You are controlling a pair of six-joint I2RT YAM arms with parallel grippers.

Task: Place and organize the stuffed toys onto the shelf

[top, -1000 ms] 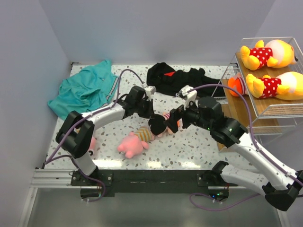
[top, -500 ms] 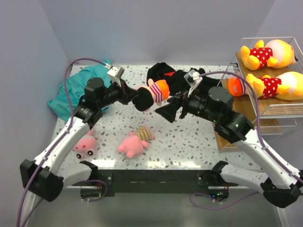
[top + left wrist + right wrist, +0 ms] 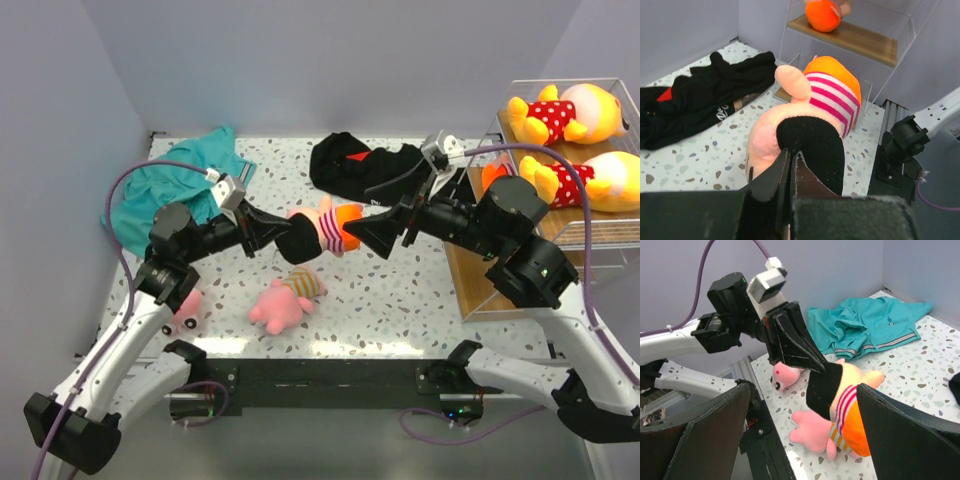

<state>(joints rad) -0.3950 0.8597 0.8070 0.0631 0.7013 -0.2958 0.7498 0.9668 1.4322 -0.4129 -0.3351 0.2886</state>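
My left gripper is shut on the black hair of a doll in a pink striped top and holds it in the air over the table's middle. In the left wrist view the gripper pinches the hair and the doll hangs beyond it. My right gripper is open, facing the doll's orange end. In the right wrist view the doll sits between the spread fingers, close to the right one. Two yellow bears lie on the shelf.
A pink pig in a striped top and a second pink pig lie on the table near the front. A teal shirt lies at the back left, a black garment at the back middle. An orange toy sits on a shelf board.
The left gripper has lifted the doll off the table by its hair and now holds it high above the table. The right arm has risen, gripper open.
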